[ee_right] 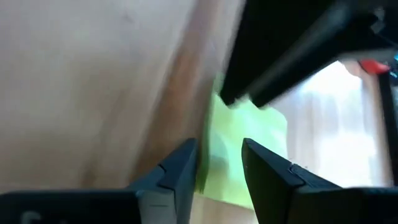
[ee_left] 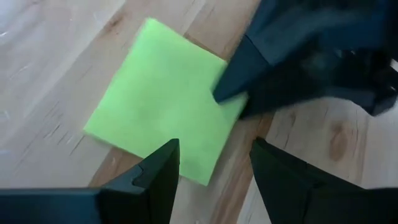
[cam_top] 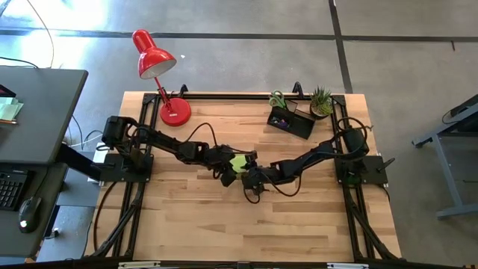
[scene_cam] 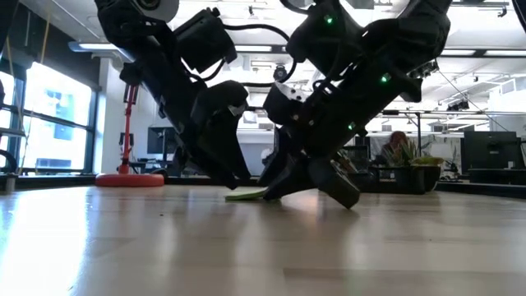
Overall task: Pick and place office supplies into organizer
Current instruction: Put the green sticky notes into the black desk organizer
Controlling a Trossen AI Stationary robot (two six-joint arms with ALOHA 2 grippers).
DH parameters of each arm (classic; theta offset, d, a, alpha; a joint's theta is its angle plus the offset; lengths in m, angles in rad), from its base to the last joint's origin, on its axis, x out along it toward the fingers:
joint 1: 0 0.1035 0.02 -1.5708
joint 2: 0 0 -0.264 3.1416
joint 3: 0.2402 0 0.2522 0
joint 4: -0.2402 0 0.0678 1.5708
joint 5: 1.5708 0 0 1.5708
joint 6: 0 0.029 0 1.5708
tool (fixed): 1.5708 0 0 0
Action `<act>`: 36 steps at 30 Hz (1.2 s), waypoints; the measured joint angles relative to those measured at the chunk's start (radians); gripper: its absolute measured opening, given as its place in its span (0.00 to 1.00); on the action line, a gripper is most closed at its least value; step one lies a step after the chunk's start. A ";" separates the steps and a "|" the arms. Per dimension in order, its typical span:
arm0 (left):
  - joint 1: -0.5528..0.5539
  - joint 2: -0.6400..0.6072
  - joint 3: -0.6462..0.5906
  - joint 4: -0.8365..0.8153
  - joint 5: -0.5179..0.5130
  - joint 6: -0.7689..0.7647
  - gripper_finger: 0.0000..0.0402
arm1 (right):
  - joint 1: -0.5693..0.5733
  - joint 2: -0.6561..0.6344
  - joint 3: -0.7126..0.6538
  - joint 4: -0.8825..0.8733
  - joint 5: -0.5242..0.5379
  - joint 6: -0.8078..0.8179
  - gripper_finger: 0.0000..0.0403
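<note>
With the sticky-note block (ee_left: 165,106) flat on the surface (cam_top: 187,217), both claws crowd it. Left claw (ee_left: 214,165) is part-open and empty; right claw (ee_right: 219,163) stands part-open over its edge, so pin one side and slide a finger under

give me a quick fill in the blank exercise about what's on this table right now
Both grippers meet at the ____-coloured sticky-note block lying flat on the table.
The left gripper has its fingers ____ above the block.
The red desk lamp stands near the ____ arm's base.
The organizer sits beside a small potted ____.

Missing words: yellow-green; open; left; plant
</note>
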 joint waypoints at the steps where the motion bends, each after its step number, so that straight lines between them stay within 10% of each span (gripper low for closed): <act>1: 0.000 0.000 0.000 0.001 0.000 0.000 0.46 | -0.001 -0.002 -0.001 0.001 0.014 0.000 0.31; 11: 0.000 0.000 0.000 0.003 0.019 0.000 0.46 | -0.004 0.000 -0.001 0.001 0.065 -0.008 0.28; 21: 0.000 0.000 0.000 -0.002 0.043 0.013 0.46 | -0.047 0.001 -0.001 -0.042 0.065 -0.002 0.01; 36: 0.000 -0.001 0.000 -0.056 0.106 0.036 0.46 | -0.034 -0.058 -0.010 -0.157 0.087 -0.023 0.00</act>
